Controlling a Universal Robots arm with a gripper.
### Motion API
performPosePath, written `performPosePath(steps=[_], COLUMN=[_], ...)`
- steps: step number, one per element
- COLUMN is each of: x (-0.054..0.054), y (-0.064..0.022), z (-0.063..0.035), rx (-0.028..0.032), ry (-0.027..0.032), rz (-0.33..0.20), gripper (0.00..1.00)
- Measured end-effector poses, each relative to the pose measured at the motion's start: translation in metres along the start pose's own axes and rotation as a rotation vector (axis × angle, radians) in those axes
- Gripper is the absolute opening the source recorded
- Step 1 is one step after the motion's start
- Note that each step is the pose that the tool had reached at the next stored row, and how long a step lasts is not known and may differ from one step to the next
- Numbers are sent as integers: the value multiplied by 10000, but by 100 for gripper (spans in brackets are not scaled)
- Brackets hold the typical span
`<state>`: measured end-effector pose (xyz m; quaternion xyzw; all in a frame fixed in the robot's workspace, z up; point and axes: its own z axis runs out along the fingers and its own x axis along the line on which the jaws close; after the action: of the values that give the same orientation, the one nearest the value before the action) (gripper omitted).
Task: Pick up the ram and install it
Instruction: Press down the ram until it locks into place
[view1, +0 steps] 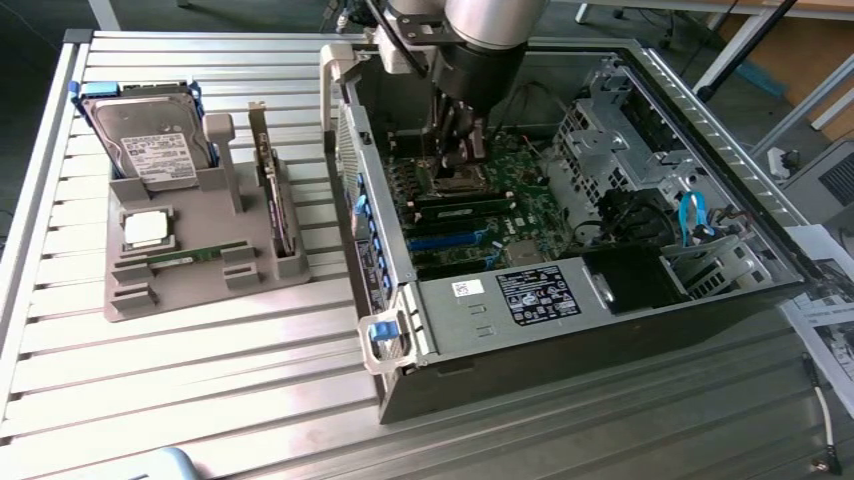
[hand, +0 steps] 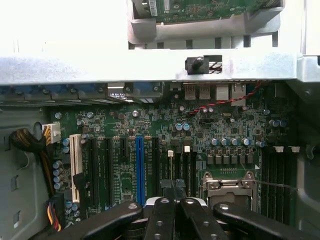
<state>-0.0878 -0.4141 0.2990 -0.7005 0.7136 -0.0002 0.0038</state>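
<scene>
A ribbed metal table (view1: 200, 400) carries the whole setup, its bare slats running across the near part of the exterior view. On the exterior view's left stands a grey holder tray (view1: 200, 290), and nearest on it lies the ram (view1: 187, 256), a thin green strip resting flat in a slot between two grey posts, well apart from the arm. Just beyond the strip sits the square silver processor chip (view1: 144, 228), and farther still the hard drive (view1: 158, 142) leans upright in blue brackets. A dark expansion card (view1: 274, 185) stands on edge along the tray's right side. To the exterior view's right the open computer case (view1: 574, 290) lies on its side, a blue latch (view1: 384, 338) at its near corner and a white-labelled black box near the front wall. Inside it the green motherboard (hand: 165, 145) shows a blue slot (hand: 139, 170) among black ones, and a metal processor socket (hand: 229, 186) beside them. The arm (view1: 487, 40) reaches down into the case from the far side (its grey barrel hides part of the board), and the gripper (hand: 174, 202) hangs just above the motherboard near the socket, its black fingers (hand: 161, 220) clenched together with nothing between them.
</scene>
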Motion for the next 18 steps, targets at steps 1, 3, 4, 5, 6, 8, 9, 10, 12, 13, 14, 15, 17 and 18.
performPosePath(steps=[1, 3, 4, 5, 6, 8, 9, 10, 12, 13, 14, 15, 17, 18], x=[0, -1, -2, -3, -4, -5, -6, -7, -9, -10, -10, -11, -12, -12], y=[-9, -47, -108, -155, -191, -273, -331, -369, -461, -512, -558, -598, -667, -694], z=[-1, 0, 0, 0, 1, 1, 1, 1, 2, 3, 3, 3, 4, 4], rx=[-1, -1, 0, 0, -1, -1, -1, -2, -3, -2, -3, -3, -4, -3], ry=[2, 1, 0, 1, 1, 1, 1, 1, 1, 0, 1, 0, 1, 0], rz=[-1, 2, 2, 1, 1, 2, 1, 2, 1, 2, 1, 1, 2, 1], gripper=[11, 11, 11, 11, 11, 11, 11, 11, 11, 11, 11, 11, 11, 11])
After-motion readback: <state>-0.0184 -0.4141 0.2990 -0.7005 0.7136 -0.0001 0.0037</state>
